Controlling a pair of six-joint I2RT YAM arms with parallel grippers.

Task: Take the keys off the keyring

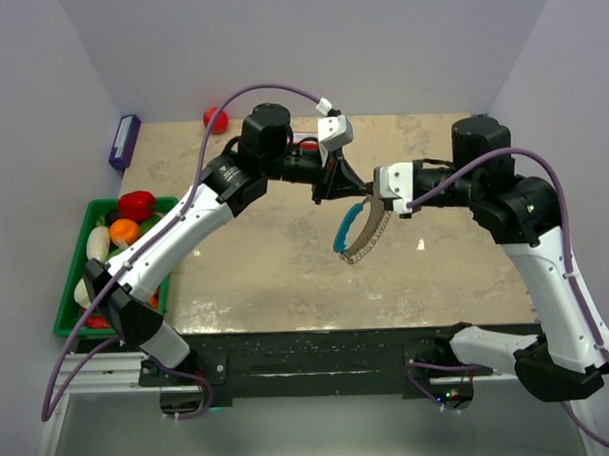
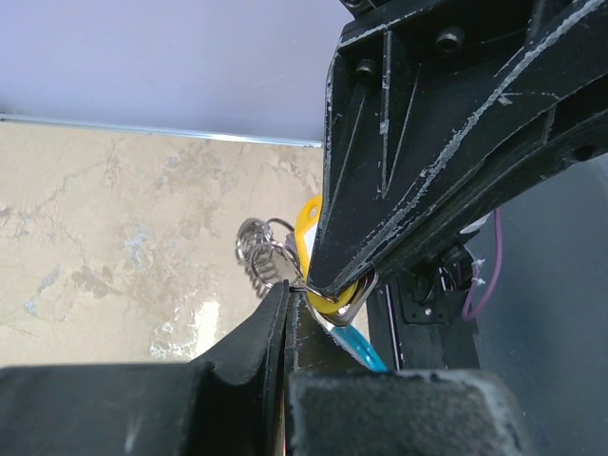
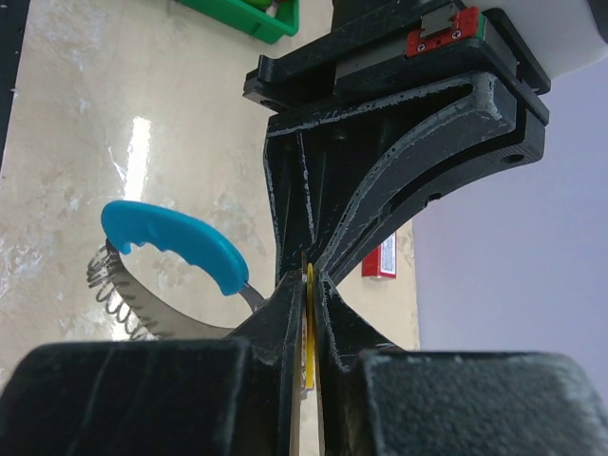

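The keyring (image 1: 363,236) hangs above the middle of the table, a floppy loop of silvery links with a light-blue curved segment (image 1: 342,230). My left gripper (image 1: 328,190) comes in from the left and my right gripper (image 1: 370,199) from the right; their tips meet at the top of the loop. In the left wrist view my left gripper (image 2: 288,285) is shut on a thin silvery wire of the keyring (image 2: 261,252). In the right wrist view my right gripper (image 3: 306,277) is shut on the key (image 3: 310,323), a thin yellow piece seen edge-on. The blue segment (image 3: 176,242) hangs to the left.
A green bin (image 1: 72,306) of toy vegetables sits at the table's left edge. A red ball (image 1: 216,118) lies at the far edge. A purple box (image 1: 124,141) leans at the left wall. A red box (image 3: 385,256) lies behind the left gripper.
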